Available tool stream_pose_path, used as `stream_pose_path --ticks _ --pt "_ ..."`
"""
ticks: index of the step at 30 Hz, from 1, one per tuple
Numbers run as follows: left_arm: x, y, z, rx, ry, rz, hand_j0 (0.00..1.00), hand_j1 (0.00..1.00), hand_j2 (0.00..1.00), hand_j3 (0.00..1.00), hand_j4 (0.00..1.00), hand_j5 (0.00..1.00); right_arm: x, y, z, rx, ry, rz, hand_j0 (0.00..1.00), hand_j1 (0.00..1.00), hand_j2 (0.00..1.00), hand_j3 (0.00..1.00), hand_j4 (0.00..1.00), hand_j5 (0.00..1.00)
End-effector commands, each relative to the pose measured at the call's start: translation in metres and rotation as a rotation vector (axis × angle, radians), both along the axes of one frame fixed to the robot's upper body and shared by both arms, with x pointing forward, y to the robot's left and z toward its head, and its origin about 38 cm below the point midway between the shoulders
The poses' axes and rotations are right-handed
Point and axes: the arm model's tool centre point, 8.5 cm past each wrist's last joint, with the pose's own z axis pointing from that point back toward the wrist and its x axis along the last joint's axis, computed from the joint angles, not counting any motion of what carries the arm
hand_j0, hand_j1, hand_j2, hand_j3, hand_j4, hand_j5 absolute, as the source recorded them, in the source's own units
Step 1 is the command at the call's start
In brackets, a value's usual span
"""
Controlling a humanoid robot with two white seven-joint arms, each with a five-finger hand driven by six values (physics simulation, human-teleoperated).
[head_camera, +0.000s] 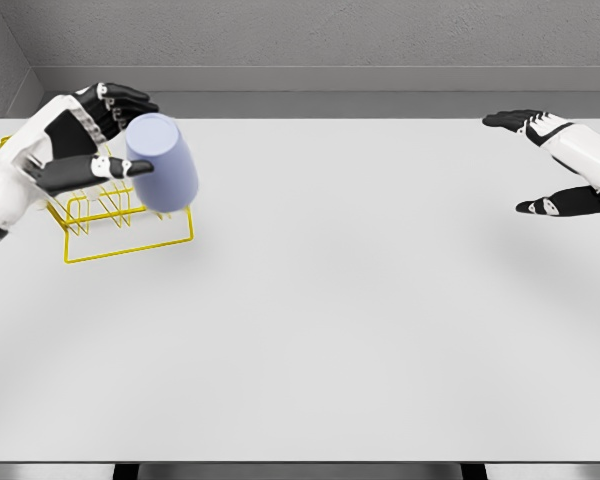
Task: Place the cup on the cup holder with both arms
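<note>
The pale lavender cup (162,163) sits at the table's far left, held above the yellow wire cup holder (120,222). It is tilted, its long axis running from upper left to lower right; the rounded end at upper left faces the camera, and I cannot tell which end is the mouth. The left hand (92,140) grips it from the left, dark fingers (120,98) curled over the top and thumb pressed along its near side. The holder stands beneath and to the left, close to the left edge of the white table (330,330). From there the surface stretches unobstructed rightward and toward the near edge. Well apart at the far right, the right hand (555,165) hovers with fingers spread, grasping nothing.
</note>
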Motion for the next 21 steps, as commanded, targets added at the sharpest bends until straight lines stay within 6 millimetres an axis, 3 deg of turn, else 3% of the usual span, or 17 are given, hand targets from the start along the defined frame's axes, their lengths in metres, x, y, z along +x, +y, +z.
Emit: stream_pose_path --ticks 1,15,21 --pt "0.0 0.006 0.005 -0.002 -0.001 0.008 0.62 0.62 0.62 0.62 0.62 0.62 0.0 0.0 0.0 0.006 0.001 -0.001 1.0 1.0 1.0 1.0 1.0 1.0" --pt "0.006 0.021 0.011 -0.007 -0.01 0.052 0.62 0.62 0.62 0.62 0.62 0.62 0.0 -0.001 0.0 0.007 0.002 -0.002 1.0 1.0 1.0 1.0 1.0 1.0" --pt "0.011 0.033 0.003 0.0 0.009 0.09 0.62 0.62 0.62 0.62 0.62 0.62 0.0 -0.001 0.0 0.007 0.002 -0.002 1.0 1.0 1.0 1.0 1.0 1.0"
